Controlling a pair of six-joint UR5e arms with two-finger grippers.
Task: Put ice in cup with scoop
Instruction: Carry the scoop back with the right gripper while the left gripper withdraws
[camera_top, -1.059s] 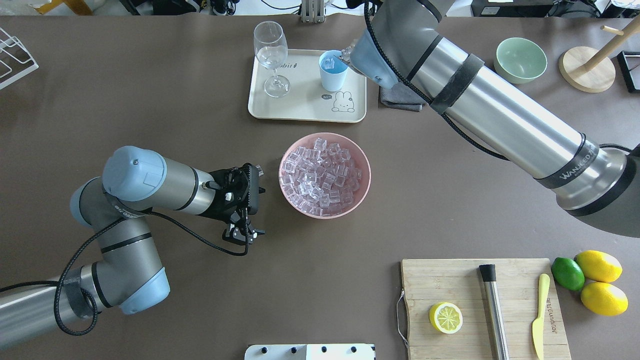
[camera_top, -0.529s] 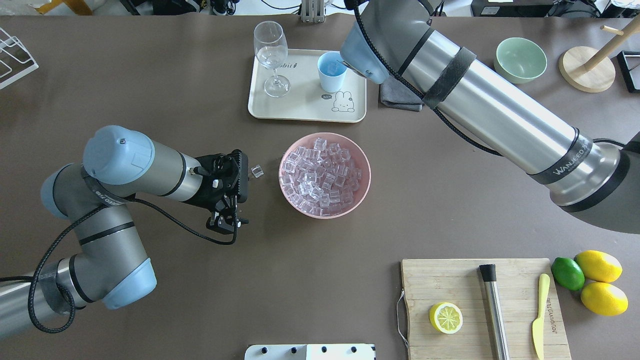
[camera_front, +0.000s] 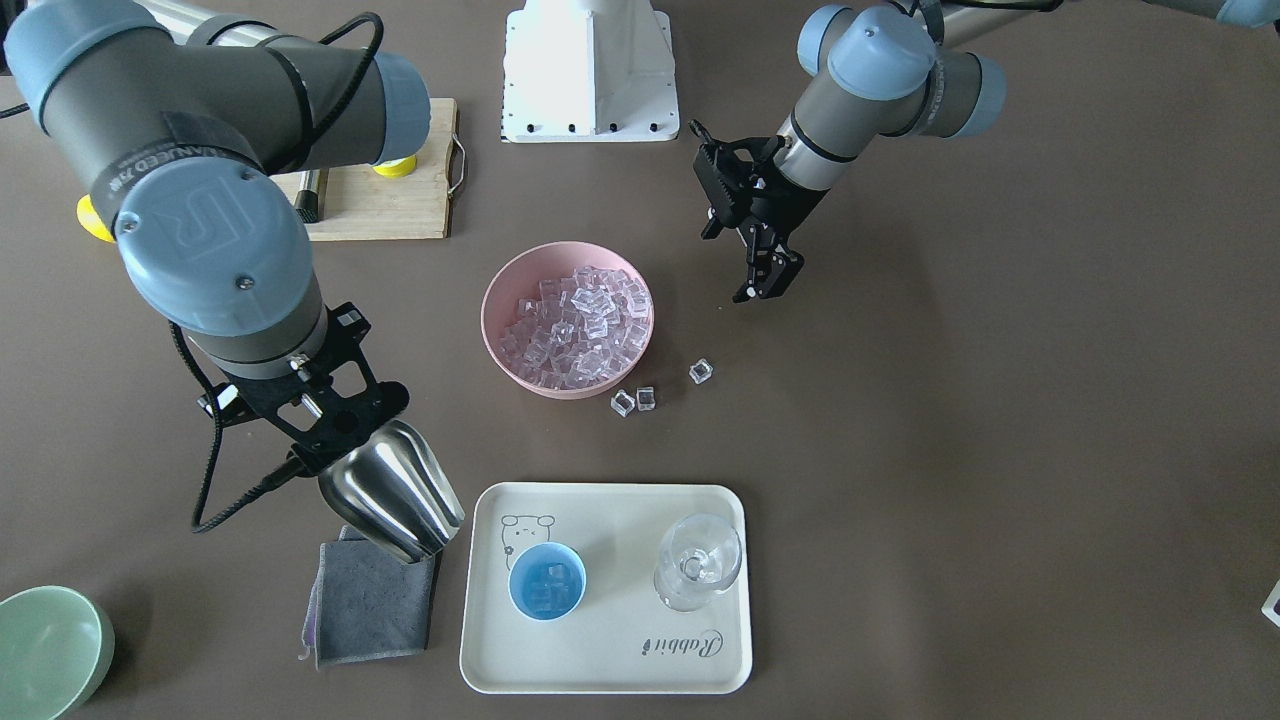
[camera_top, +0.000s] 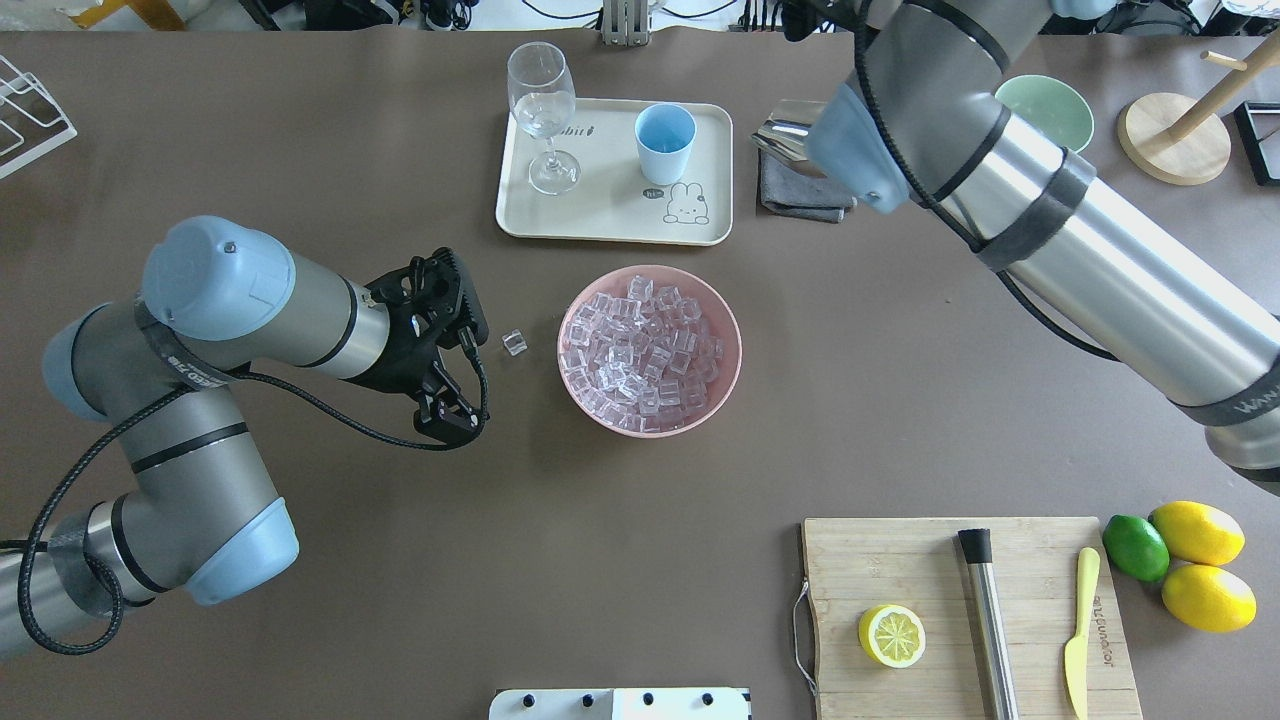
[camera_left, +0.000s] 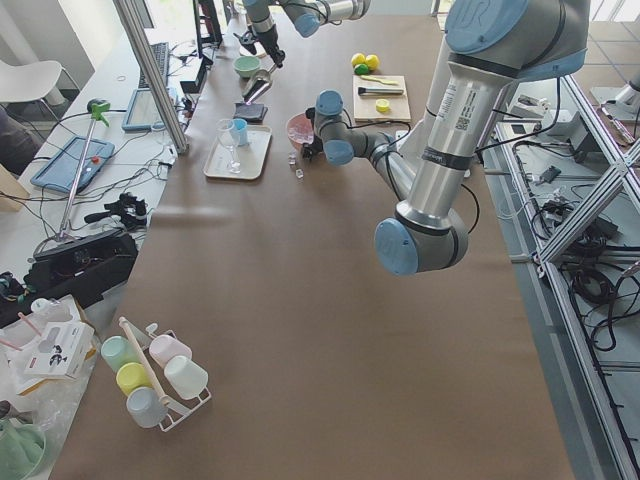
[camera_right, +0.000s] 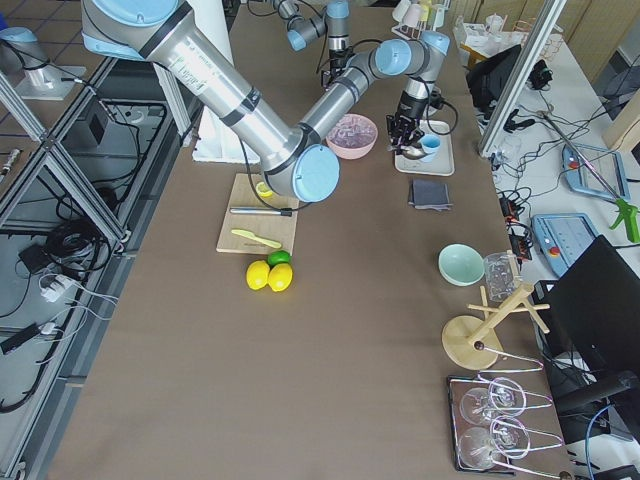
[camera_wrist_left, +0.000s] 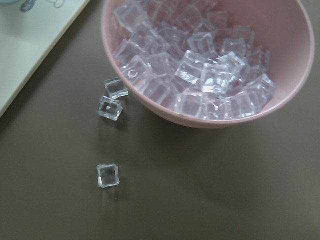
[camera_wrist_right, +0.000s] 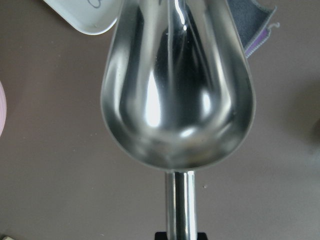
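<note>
My right gripper (camera_front: 322, 443) is shut on the handle of the steel scoop (camera_front: 395, 495). It holds the scoop above the grey cloth (camera_front: 368, 603), just beside the tray (camera_front: 490, 650). The scoop's trough (camera_wrist_right: 175, 85) is empty. The light-blue cup (camera_front: 547, 582) stands on the tray with a few ice cubes in it; it also shows in the overhead view (camera_top: 665, 140). The pink bowl (camera_front: 494, 300) is heaped with ice (camera_front: 575, 320). Three loose cubes (camera_wrist_left: 108, 175) lie on the table by the bowl. My left gripper (camera_front: 768, 282) hangs open and empty beside the bowl.
A stemmed glass (camera_top: 542, 110) stands on the tray next to the cup. A pale green bowl (camera_top: 1040, 118) and a wooden stand (camera_top: 1175, 135) are at the far right. A cutting board (camera_top: 900, 560) holds a half lemon, a steel cylinder and a knife, with lemons and a lime beside it.
My right arm has swung the scoop away from over the cup to above the grey cloth. My left arm has drawn back from the bowl, uncovering a loose cube.
</note>
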